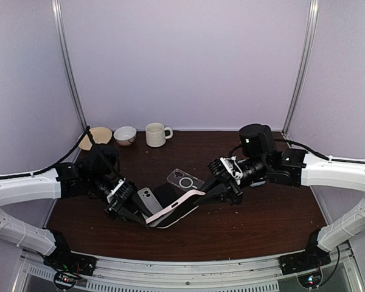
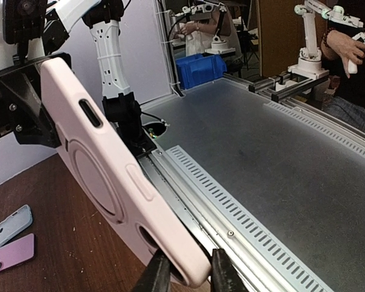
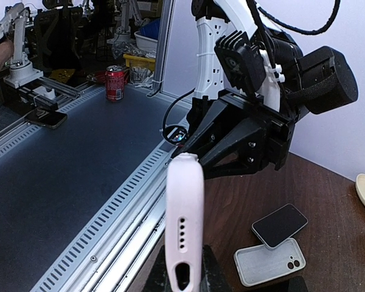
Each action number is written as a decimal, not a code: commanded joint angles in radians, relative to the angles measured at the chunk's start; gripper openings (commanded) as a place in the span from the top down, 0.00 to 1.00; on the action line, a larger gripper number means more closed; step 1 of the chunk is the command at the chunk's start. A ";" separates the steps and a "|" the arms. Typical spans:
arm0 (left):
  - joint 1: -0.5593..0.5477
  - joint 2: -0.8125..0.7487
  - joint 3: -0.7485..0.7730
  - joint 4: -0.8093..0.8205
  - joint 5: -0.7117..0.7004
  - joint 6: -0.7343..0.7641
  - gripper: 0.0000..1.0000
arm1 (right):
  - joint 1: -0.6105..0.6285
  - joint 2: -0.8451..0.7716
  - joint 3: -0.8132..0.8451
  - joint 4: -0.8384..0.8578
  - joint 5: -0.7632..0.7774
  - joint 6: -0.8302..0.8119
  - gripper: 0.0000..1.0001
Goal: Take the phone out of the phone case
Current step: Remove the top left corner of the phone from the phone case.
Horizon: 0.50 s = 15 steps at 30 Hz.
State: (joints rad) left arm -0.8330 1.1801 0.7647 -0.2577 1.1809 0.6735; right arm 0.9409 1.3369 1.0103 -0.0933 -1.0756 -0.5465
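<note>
A pale pink phone case (image 1: 191,196) hangs above the table between both arms, tilted, its lower end toward the left arm. The phone (image 1: 177,210) shows as a dark face inside the case. My left gripper (image 1: 143,214) is shut on the case's lower end. In the left wrist view the case's back (image 2: 109,176) fills the left side, its corner pinched in the left gripper (image 2: 185,275). My right gripper (image 1: 212,193) is shut on the upper end. The right wrist view shows the case's port edge (image 3: 184,225) standing up out of the right gripper (image 3: 184,277).
On the table under the held case lie a clear case (image 1: 184,180), a grey-blue case (image 1: 149,199) and a black phone (image 1: 166,194). A tan plate (image 1: 97,137), a white bowl (image 1: 125,134) and a mug (image 1: 156,134) stand along the back edge. The table's front rail (image 2: 231,219) is close by.
</note>
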 commanded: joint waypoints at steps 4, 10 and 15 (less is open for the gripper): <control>-0.006 0.018 0.030 0.025 0.049 0.026 0.79 | 0.032 0.028 0.083 0.025 -0.149 -0.026 1.00; -0.012 0.014 0.034 0.018 0.059 0.030 0.82 | 0.046 0.066 0.111 -0.002 -0.169 -0.061 1.00; -0.016 0.017 0.034 0.018 0.065 0.032 0.83 | 0.057 0.091 0.130 -0.004 -0.182 -0.074 1.00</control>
State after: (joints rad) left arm -0.8494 1.1858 0.7647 -0.3199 1.2617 0.6807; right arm 0.9581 1.4086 1.0855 -0.1471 -1.1580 -0.5995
